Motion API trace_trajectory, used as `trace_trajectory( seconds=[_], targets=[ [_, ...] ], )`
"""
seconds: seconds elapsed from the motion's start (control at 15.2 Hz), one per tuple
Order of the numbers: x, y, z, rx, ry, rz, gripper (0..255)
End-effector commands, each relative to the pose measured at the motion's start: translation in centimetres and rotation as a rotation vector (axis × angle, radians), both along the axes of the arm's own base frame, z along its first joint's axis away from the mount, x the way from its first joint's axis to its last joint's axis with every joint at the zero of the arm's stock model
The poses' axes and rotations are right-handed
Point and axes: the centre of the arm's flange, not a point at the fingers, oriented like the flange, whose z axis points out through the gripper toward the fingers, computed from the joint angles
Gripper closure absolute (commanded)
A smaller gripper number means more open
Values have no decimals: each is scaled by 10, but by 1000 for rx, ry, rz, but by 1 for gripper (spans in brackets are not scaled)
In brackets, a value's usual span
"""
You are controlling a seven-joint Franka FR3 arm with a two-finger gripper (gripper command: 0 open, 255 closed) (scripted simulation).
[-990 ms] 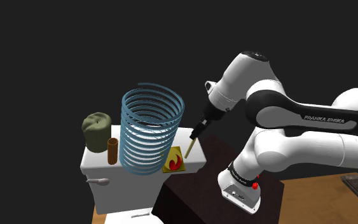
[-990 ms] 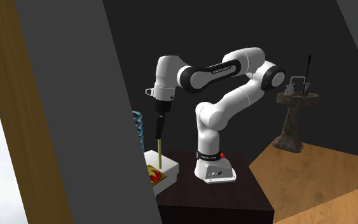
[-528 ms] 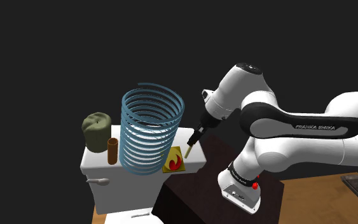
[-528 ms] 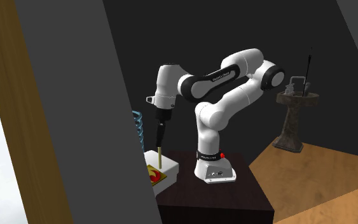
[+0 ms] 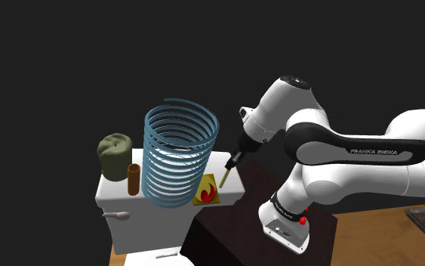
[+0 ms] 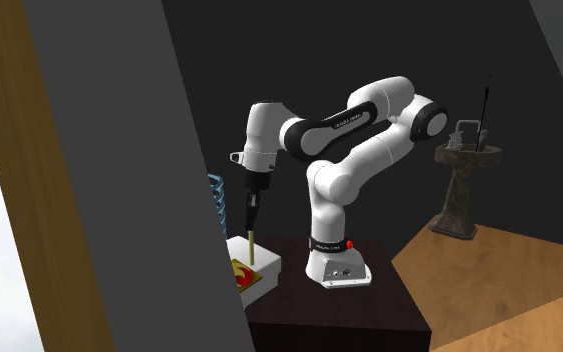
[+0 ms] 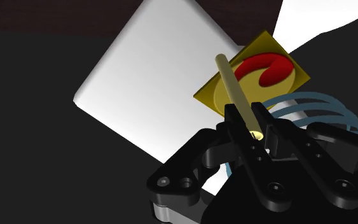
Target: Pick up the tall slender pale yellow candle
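Note:
The tall slender pale yellow candle (image 5: 224, 178) stands nearly upright in my gripper (image 5: 233, 160), which is shut on its upper end. Its lower end is on the right end of the white tank lid (image 5: 112, 198), beside a yellow square plate with a red emblem (image 5: 207, 193). In the wrist view the two black fingers (image 7: 234, 118) clasp the candle (image 7: 234, 95), whose far tip lies over the edge of the yellow plate (image 7: 279, 79). From the second exterior view the candle (image 6: 252, 247) points down below the gripper (image 6: 251, 215).
A large blue wire coil (image 5: 179, 155) stands on the lid just left of the candle. Further left are a brown cylinder (image 5: 133, 179) and a green rounded lump (image 5: 115, 156). The dark stand (image 5: 233, 227) adjoins the tank. A pedestal basin (image 6: 462, 190) stands far off.
Over the last second the arm lowered, bringing the gripper down over the candle, which stayed in place on the tank lid beside the yellow plate. Since half a second ago almost nothing has moved.

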Motion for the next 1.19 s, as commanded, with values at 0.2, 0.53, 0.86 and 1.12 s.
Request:
trace_trajectory(
  seconds=[0.2, 0.53, 0.86, 1.12],
  targets=[
    [1, -1, 11, 0, 0, 0, 255],
    [1, -1, 37, 0, 0, 0, 255],
    [1, -1, 63, 0, 0, 0, 255],
    [1, -1, 80, 0, 0, 0, 255]
  ],
)
